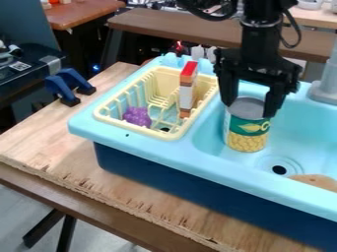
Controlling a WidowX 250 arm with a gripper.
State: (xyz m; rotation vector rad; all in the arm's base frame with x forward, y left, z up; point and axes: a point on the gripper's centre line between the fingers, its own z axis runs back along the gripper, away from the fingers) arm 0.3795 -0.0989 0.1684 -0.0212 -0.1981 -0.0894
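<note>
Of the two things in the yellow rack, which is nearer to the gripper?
The tall, red-topped block; the purple, bumpy toy sits farther away from the gripper.

Gripper (247, 110) straddles upright can (247, 129) in toy sink (214, 133); adjacent yellow rack (172, 134) contains purple toy grapes (137, 116) and upright block (188, 91).

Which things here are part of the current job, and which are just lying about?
In the job:
- black gripper, at the can's top
- corn can
- light-blue toy sink

Apparently just lying about:
- yellow dish rack
- purple toy grapes
- red, white and brown block
- blue clamps
</note>
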